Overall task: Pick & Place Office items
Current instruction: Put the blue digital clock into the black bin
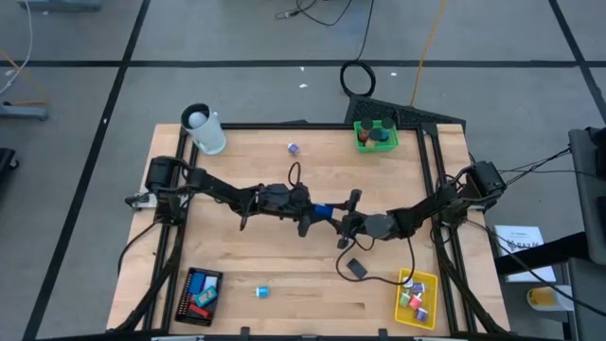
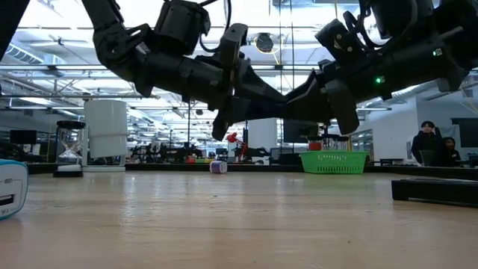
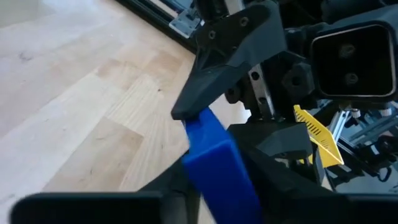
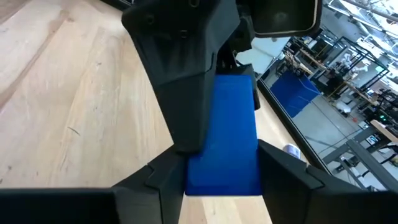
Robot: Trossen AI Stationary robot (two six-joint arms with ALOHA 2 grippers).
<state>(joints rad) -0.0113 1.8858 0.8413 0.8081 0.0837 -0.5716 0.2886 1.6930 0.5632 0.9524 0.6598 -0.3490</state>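
– Two arms on station? Report, widest item first.
– Both of mine, meeting over the middle of the wooden table (image 1: 284, 237), raised clear of the boards in the low view. The left arm reaches in from the left edge, the right arm from the right edge.
– Containers?
– Black tray (image 1: 187, 296) at the near left corner, yellow tray (image 1: 424, 303) at the near right, green tray (image 1: 363, 142) at the far right, white cup (image 1: 210, 133) at the far left.
– End effectors?
– My left gripper (image 1: 308, 210) and right gripper (image 1: 343, 220) face each other tip to tip. Each is clamped on one blue block (image 4: 224, 130), from opposite ends.
– Loose pieces?
– A black block (image 1: 356, 269) lies just near of my right gripper. A teal block (image 1: 262, 292) lies beside the black tray. A small purple piece (image 1: 293, 148) lies near the far edge, between cup and green tray.
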